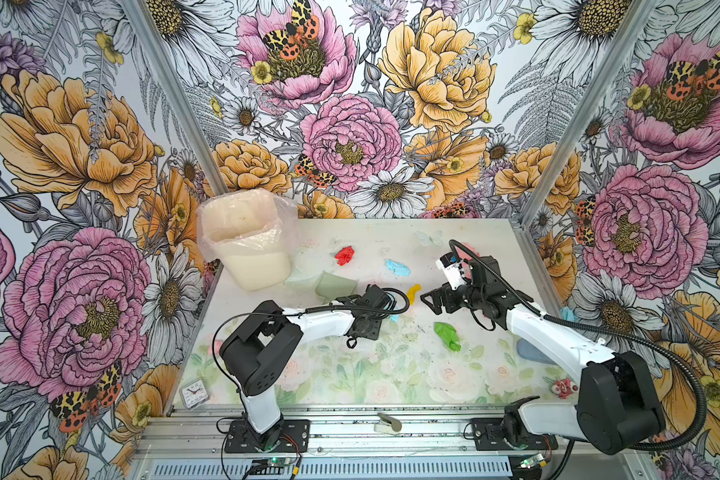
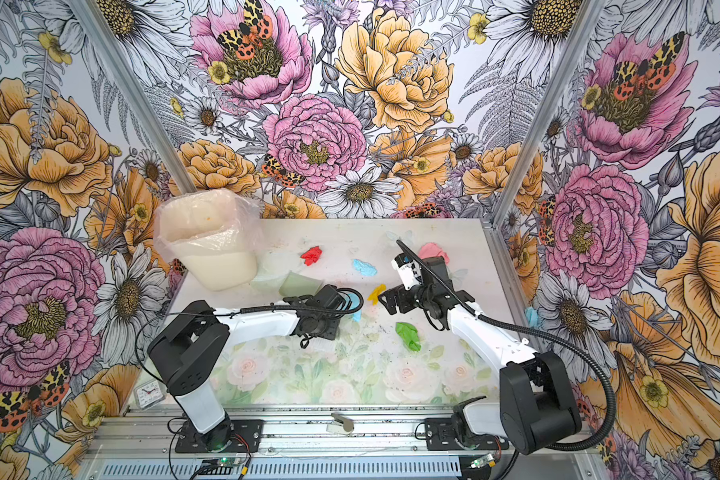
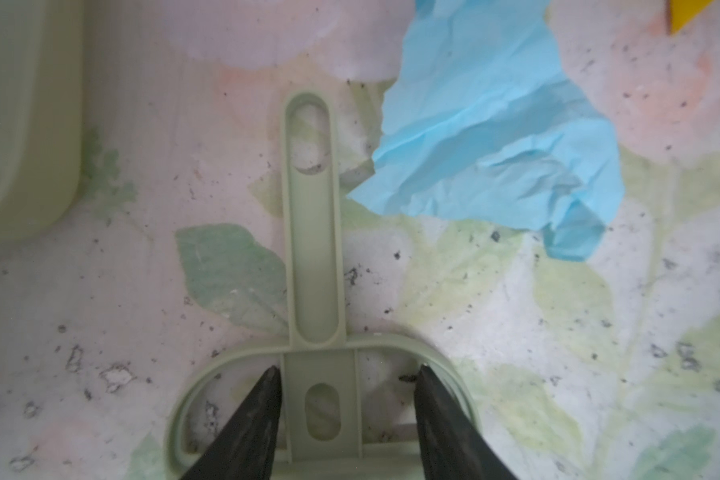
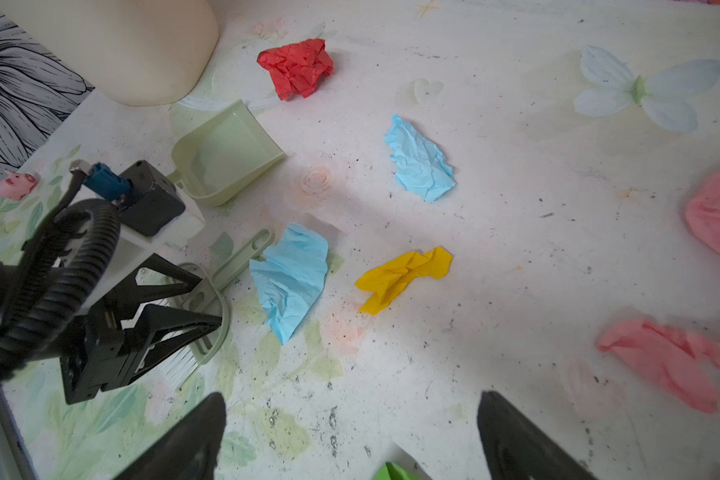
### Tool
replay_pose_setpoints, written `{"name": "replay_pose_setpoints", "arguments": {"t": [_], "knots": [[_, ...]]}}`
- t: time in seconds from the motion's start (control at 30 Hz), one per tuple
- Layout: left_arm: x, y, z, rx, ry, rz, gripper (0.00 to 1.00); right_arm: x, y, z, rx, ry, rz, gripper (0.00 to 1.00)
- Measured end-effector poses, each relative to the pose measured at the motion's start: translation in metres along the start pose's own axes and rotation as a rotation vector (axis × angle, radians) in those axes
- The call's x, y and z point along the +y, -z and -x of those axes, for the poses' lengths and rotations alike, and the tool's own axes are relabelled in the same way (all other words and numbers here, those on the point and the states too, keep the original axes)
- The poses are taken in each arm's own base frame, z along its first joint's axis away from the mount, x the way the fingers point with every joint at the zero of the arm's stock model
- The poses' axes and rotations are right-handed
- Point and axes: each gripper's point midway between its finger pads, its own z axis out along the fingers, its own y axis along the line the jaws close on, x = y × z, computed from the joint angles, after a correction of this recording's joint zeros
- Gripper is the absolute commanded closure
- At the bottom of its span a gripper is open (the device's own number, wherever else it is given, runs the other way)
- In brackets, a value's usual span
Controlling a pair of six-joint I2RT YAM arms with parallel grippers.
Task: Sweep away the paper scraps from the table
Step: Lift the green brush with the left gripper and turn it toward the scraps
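Note:
Paper scraps lie over the table (image 1: pixel 391 232): red (image 1: pixel 344 255), light blue (image 1: pixel 397 267), yellow (image 1: pixel 413 293), green (image 1: pixel 447 336) and pink (image 4: pixel 661 357). Another light blue scrap (image 3: pixel 495 137) lies beside the pale green brush (image 3: pixel 312 232). My left gripper (image 3: pixel 348 369) points down over the brush, open. Its jaws straddle the bar at the base of the handle; one finger touches the bar, the other stands apart. The dustpan (image 1: pixel 335 286) lies past it, by the bin. My right gripper (image 4: pixel 351 395) hovers open and empty near the green scrap (image 4: pixel 393 473).
A cream bin (image 1: pixel 246 245) lined with a clear bag stands at the back left. At the front left corner is a small clock (image 1: pixel 194 392), and a pink figurine (image 1: pixel 563 387) sits at the front right. A blue-grey object (image 1: pixel 533 353) lies under the right arm.

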Motion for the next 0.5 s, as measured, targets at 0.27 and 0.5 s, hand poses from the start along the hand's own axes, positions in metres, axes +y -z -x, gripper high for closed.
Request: {"name": "replay_pose_setpoints", "arguments": {"t": [0.27,0.5], "knots": [[-0.0062,0.0001,-0.0014,-0.009,0.002,-0.012,0.59,0.0004,-0.0007,-0.0006,0.003,0.0,0.001,0.05],[-0.0066,-0.0002,-0.0016,-0.021,0.016,-0.018,0.64,0.0018,-0.001,-0.0007,0.004,0.003,0.004,0.05]]}}
